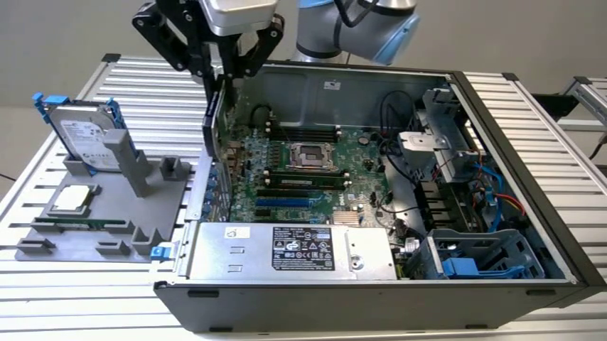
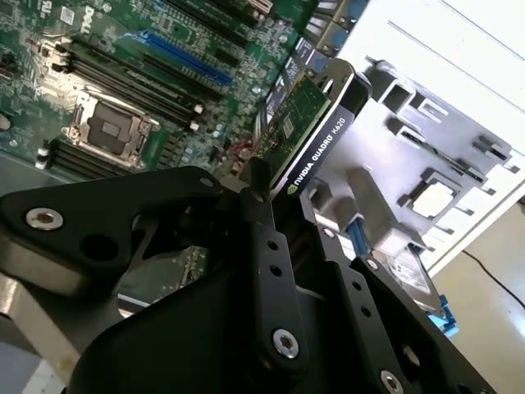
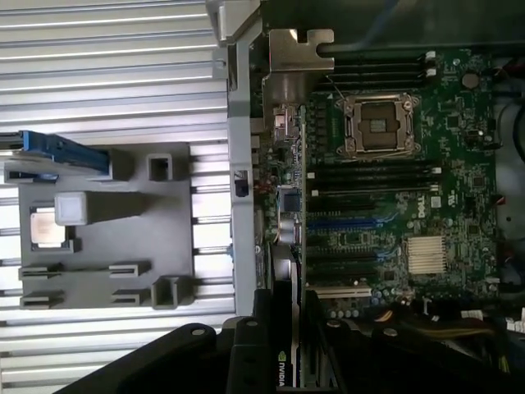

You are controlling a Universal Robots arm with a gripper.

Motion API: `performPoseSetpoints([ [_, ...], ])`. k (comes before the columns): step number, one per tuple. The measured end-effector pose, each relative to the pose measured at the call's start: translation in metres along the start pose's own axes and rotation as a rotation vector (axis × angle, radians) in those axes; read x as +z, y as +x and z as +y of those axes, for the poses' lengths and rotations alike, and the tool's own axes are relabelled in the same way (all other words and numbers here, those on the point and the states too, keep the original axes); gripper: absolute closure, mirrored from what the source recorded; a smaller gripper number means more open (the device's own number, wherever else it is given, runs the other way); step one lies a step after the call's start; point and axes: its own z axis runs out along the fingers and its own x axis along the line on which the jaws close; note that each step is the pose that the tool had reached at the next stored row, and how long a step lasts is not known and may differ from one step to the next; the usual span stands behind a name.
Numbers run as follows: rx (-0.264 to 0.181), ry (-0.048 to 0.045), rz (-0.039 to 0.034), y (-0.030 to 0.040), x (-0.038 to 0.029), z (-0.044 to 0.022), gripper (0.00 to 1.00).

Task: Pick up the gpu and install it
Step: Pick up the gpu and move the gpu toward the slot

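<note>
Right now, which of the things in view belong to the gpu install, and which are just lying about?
Part of the job: the gpu, held on edge in the gripper; the motherboard; the open computer case.

Just lying about: the hard drive, standing in the grey tray; the processor chip lying on that tray.

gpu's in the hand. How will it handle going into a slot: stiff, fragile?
Probably stiff: the flat green-and-black gpu card stands straight, on edge, clamped in the black hand. Likely fragile: bare circuit board on one face. Its silver metal end bracket may catch on the grey case wall.
</note>
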Motion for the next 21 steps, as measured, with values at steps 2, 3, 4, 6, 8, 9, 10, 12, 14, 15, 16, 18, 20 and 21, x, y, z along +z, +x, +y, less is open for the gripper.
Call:
performPoseSetpoints([
  [2,0.000,-0.0001,0.0000,-0.0067,0.0001,0.0005,1.00],
  [3,0.000,0.0000,0.0000,-0.0099,0.0001,0.0007,1.00],
  [4,0.000,0.0000,0.0000,-0.0134,0.0001,0.0010,1.00],
  [6,0.000,0.0000,0.0000,-0.0204,0.0002,0.0015,1.00],
  [8,0.000,-0.0001,0.0000,-0.0269,0.0003,0.0020,1.00],
  [9,0.000,0.0000,0.0000,-0.0302,0.0003,0.0022,1.00],
  [10,0.000,0.0000,0.0001,-0.0334,0.0004,0.0024,1.00],
  [12,0.000,0.0000,0.0001,-0.0402,0.0004,0.0029,1.00],
  [14,0.000,-0.0001,0.0001,-0.0466,0.0005,0.0034,1.00],
  [15,0.000,-0.0001,0.0000,-0.0496,0.0006,0.0036,1.00],
  [16,0.000,0.0000,0.0001,-0.0529,0.0006,0.0039,1.00],
  [18,0.000,0.0000,0.0001,-0.0589,0.0006,0.0043,1.00],
  [20,0.000,0.0000,0.0001,-0.0651,0.0007,0.0048,1.00],
  [21,0.000,0.0000,0.0001,-0.0679,0.0007,0.0050,1.00],
])
